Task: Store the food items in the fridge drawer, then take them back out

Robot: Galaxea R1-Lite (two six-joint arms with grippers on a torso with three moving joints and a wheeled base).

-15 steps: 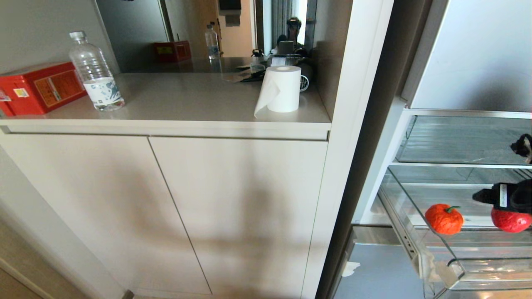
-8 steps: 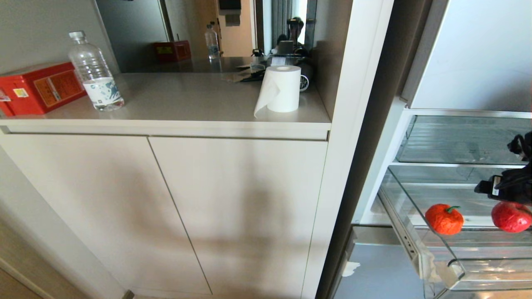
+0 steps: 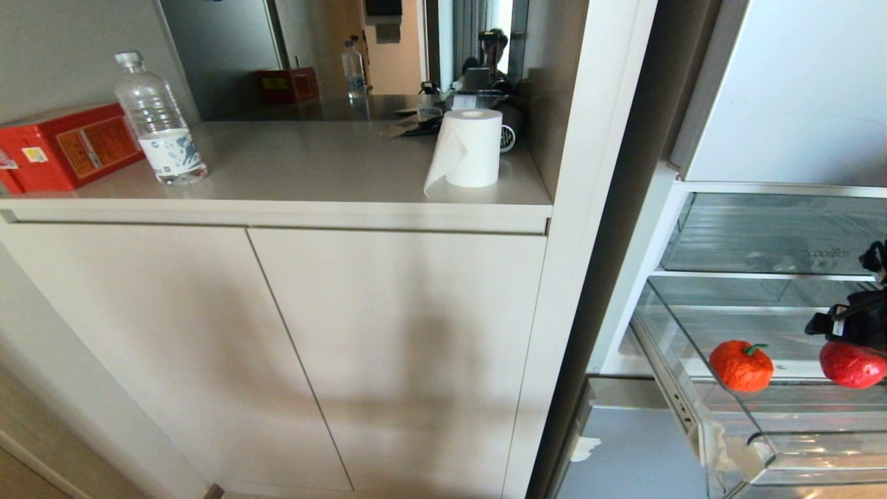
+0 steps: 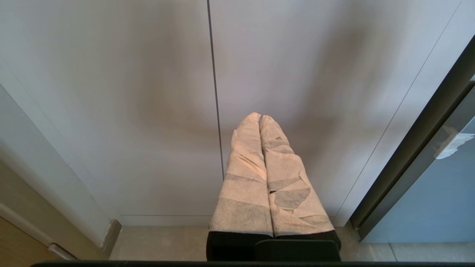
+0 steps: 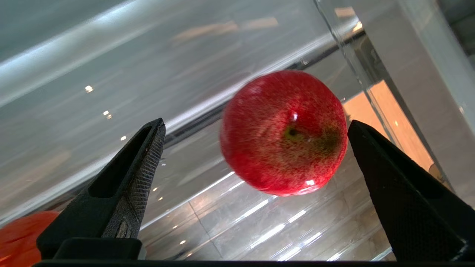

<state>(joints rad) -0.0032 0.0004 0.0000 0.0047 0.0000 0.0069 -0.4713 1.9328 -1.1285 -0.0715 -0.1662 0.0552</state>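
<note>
Basically two food items sit in the clear fridge drawer at the lower right of the head frame: an orange pumpkin toward the drawer's left side and a red apple at the right edge of frame, well apart. Right gripper hangs over the apple, jaws spread wide and empty; in the right wrist view the apple sits between the black fingers, nearer the right one, not touching either. Apple looks smooth, glossy, hard and round, probably light, so likely slippery and prone to roll on the ribbed plastic floor; best squeezed across its widest middle, centred between the pads first. Pumpkin shows only as an orange edge at lower left there; its ribs should give better grip. Left gripper is parked facing the cabinet doors, wrapped fingers pressed together, holding nothing.
</note>
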